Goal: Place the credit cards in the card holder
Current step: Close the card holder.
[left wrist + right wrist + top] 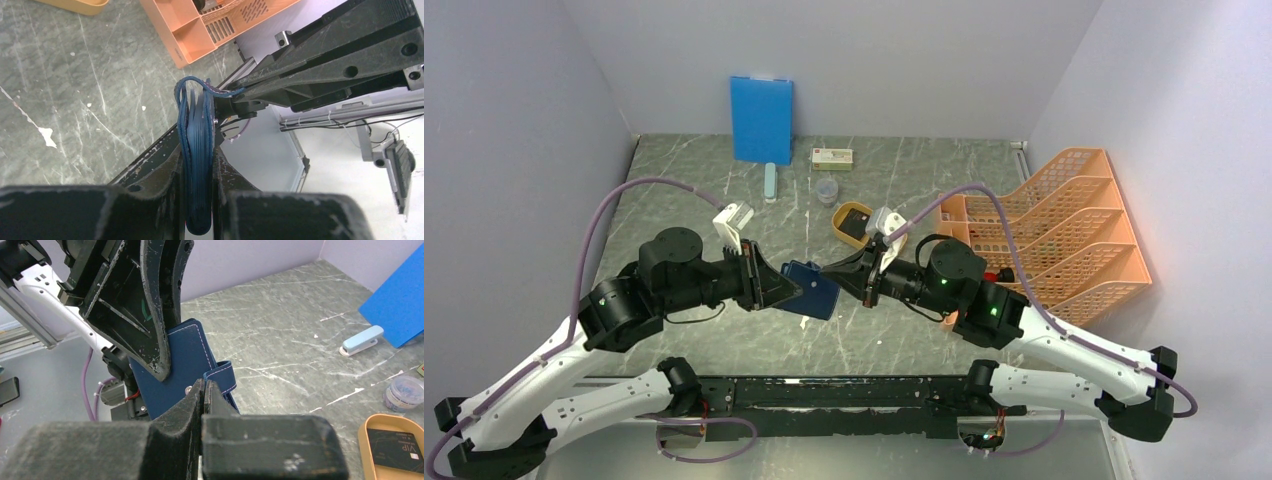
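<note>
a: where's the card holder (816, 292)?

b: up off the table (684, 200), in the middle near the arms, between the two claws. it's the small navy folded case, held with its broad face turned up.

a: who has it?

b: the left gripper (796, 288). its jaws stand only a little apart, clamped on the folded body of the holder. in the left wrist view the fingers (160, 175) press on both sides of the stacked blue layers.

a: and the right gripper (829, 270)?

b: squeezed right down, tips together. they meet at the clasp tab (221, 376), and from the left wrist view the thin blue strap runs into those tips, so it seems to nip the tab's edge. the snap sits just beside the tips.

a: any cards?

b: one dark card (395, 442) with "vip" on it lies in the yellow oval tray (839, 215), behind the right claw and apart from the holder.

a: what else is there?

b: a bright blue board (761, 118) leaning at the back wall, a pale blue stapler (770, 182) below it, a small box (832, 157), a little round tub (826, 190), and an orange file rack (1064, 230) on the right.
</note>
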`<action>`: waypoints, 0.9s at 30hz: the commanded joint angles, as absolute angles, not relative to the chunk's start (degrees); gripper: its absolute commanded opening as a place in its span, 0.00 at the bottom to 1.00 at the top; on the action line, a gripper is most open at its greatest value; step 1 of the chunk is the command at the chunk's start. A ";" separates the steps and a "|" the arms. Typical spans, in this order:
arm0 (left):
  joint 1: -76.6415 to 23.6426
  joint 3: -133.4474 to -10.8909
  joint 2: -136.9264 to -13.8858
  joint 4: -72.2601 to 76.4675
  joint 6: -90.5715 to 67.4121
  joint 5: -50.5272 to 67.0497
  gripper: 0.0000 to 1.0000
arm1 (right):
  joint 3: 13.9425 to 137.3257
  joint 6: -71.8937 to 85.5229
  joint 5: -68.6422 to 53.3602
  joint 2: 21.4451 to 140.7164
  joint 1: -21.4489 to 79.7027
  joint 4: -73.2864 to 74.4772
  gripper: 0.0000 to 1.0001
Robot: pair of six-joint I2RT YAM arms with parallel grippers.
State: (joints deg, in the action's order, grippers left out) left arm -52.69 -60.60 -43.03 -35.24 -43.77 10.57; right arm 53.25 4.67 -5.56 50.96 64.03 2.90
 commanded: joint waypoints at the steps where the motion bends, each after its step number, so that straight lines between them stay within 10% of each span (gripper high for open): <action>1: -52.52 -62.95 -42.67 -32.20 -48.88 9.94 0.05 | 52.10 4.17 -4.55 51.08 63.73 2.21 0.00; 27: -52.56 -62.22 -43.33 -29.41 -57.74 5.85 0.05 | 50.58 2.04 -8.28 52.01 63.78 2.67 0.00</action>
State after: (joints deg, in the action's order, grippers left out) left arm -52.69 -59.94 -43.57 -34.98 -56.84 7.99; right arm 51.18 2.85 -5.39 51.57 63.90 0.38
